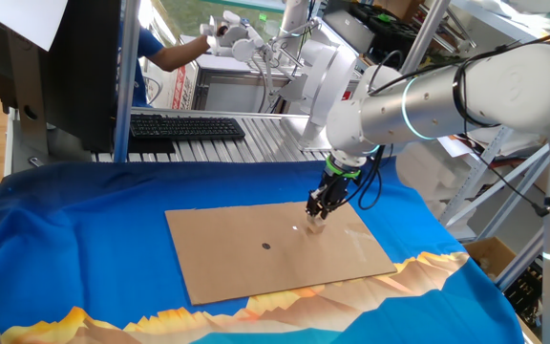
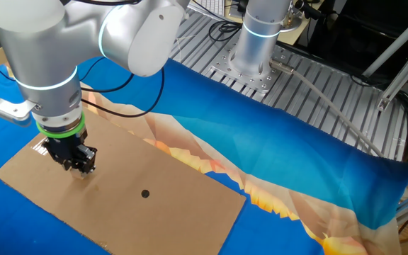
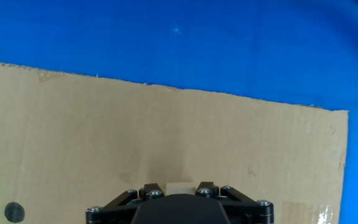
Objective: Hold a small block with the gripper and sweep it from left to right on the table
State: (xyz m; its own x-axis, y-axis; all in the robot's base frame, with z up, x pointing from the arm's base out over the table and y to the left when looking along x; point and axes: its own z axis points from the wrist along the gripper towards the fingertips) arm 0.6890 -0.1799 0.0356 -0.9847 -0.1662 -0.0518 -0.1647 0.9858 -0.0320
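The small block (image 3: 179,186) is a pale tan wooden cube held between the black fingers of my gripper (image 3: 179,188) at the bottom of the hand view. In one fixed view the gripper (image 1: 318,218) reaches down to the brown cardboard (image 1: 256,263), right of its middle, with the block (image 1: 317,227) just showing at its tips. In the other fixed view the gripper (image 2: 81,170) stands on the cardboard (image 2: 161,212) at its left part, and the block (image 2: 83,174) is barely visible under it. The table (image 1: 84,229) carries a blue cloth.
A small dark round dot (image 1: 266,246) lies on the cardboard left of the gripper; it also shows in the other fixed view (image 2: 145,193) and the hand view (image 3: 15,211). A black keyboard (image 1: 187,126) rests on the grey slatted bench behind. The arm's base (image 2: 257,42) stands at the back.
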